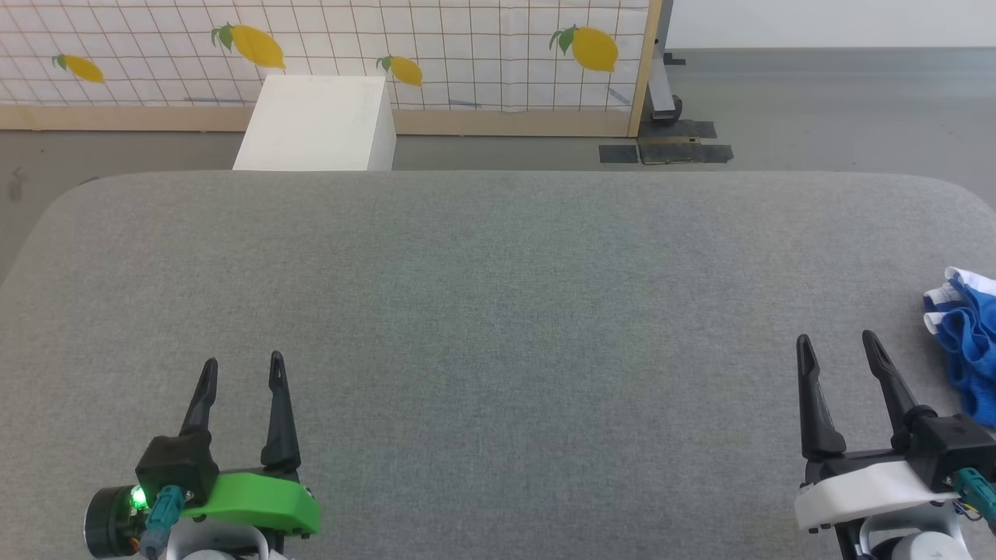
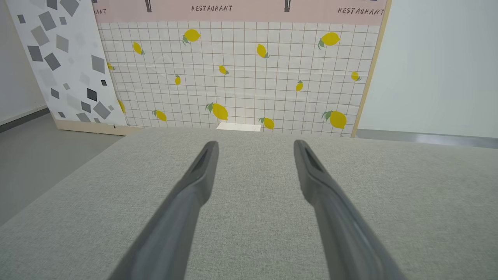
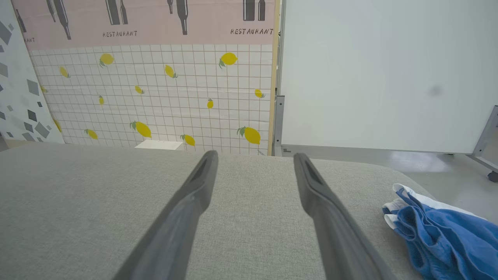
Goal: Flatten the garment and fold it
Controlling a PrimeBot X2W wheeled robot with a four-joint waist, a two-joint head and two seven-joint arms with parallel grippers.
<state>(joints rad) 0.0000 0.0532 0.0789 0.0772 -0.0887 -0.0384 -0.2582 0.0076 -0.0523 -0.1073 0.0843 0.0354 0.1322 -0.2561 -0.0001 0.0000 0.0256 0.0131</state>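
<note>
As crumpled bright-blue, white-trimmed soft shorts [image 1: 969, 342] lay at the head view's three o'clock, left gripper [image 1: 243, 359] and right gripper [image 1: 835, 337] gaped empty. Left wrist view: fingers [image 2: 198, 182] spread above grey fabric table [image 2: 408, 202]. Right wrist view: shorts at four o'clock, nothing yet flattened or folded.

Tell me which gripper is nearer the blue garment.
The right gripper; the crumpled garment lies just to its right, apart from it. The left gripper stands far off.

A robot test lab dressed as a set. Ahead of the left hand [image 1: 243, 359], past the grey cloth table [image 1: 498, 311], stands a wood-framed panel [image 2: 241, 77] printed with lemon tiles and "RESTAURANT". Beside it are a plain white wheeled partition [image 3: 381, 77] and bare grey floor [image 1: 817, 101] patched with black tape [image 1: 665, 152].
</note>
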